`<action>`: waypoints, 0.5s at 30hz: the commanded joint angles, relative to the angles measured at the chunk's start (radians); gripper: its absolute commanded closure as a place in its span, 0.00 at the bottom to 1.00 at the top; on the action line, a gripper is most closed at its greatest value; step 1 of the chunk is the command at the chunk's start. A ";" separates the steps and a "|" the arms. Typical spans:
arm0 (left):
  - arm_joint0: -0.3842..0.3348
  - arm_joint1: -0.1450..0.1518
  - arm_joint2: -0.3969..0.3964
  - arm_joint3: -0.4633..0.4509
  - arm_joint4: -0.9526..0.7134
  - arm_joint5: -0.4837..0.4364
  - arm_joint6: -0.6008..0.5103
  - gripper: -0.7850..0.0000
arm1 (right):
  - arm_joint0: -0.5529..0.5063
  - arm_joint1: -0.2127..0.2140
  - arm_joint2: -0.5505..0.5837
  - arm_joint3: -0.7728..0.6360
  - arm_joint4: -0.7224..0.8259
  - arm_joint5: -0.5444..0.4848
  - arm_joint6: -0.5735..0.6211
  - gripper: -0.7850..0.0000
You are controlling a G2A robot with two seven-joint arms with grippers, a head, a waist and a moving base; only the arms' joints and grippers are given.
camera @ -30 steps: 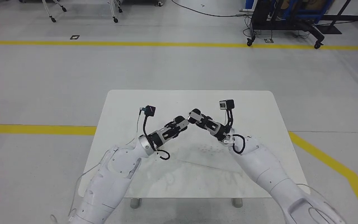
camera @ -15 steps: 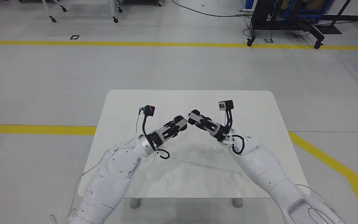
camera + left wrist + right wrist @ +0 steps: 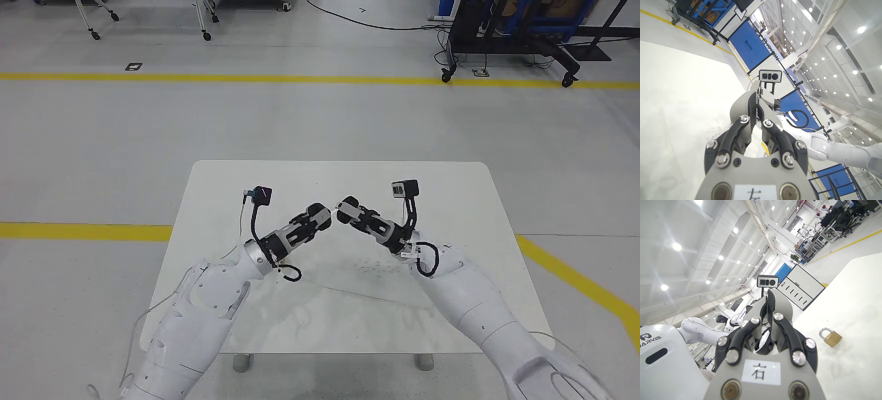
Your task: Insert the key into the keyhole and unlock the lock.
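Note:
A brass padlock point(image 3: 832, 339) with a silver shackle lies flat on the white table point(image 3: 848, 291), off to one side of my right gripper point(image 3: 769, 295). That gripper is held in the air with its fingers pressed shut, and I see the key between them. My left gripper point(image 3: 758, 94) is also shut and raised, with no key visible in it. From above, the left gripper point(image 3: 321, 213) and the right gripper point(image 3: 345, 207) point at each other over the middle of the table point(image 3: 450, 190), their tips a short way apart. The key is just visible at the right gripper's fingertips.
Each wrist carries a small camera on a stalk, the left one point(image 3: 262, 193) and the right one point(image 3: 405, 187). Yellow floor lines point(image 3: 300, 78) run past the table. Bare tabletop lies on both sides of the arms.
My left arm has drawn back slightly to the left, widening the gap between the two grippers a little. The right arm has hardly moved.

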 commanded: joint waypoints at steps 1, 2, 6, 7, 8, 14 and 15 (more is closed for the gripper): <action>0.000 0.000 0.000 0.001 -0.002 -0.002 -0.001 0.79 | -0.001 -0.001 0.002 -0.001 0.000 0.001 0.002 1.00; 0.000 0.000 0.000 0.001 -0.004 -0.002 0.001 0.76 | -0.002 -0.001 0.003 -0.001 0.000 0.001 0.003 1.00; -0.001 0.001 0.001 0.002 -0.005 -0.006 0.000 0.74 | -0.004 -0.003 0.006 -0.004 -0.002 0.000 0.008 1.00; -0.001 0.001 0.001 0.002 -0.005 -0.007 -0.001 0.75 | -0.006 -0.004 0.007 -0.005 -0.001 0.001 0.008 1.00; -0.002 0.001 0.001 0.002 -0.005 -0.009 -0.001 0.75 | -0.006 -0.004 0.007 -0.007 -0.001 0.002 0.010 1.00; -0.002 0.002 0.002 0.002 -0.008 -0.010 0.000 0.78 | -0.009 -0.007 0.009 -0.013 -0.001 0.008 0.021 1.00; -0.002 0.002 0.003 0.002 -0.007 -0.011 -0.003 0.78 | -0.009 -0.008 0.009 -0.013 -0.005 0.009 0.023 1.00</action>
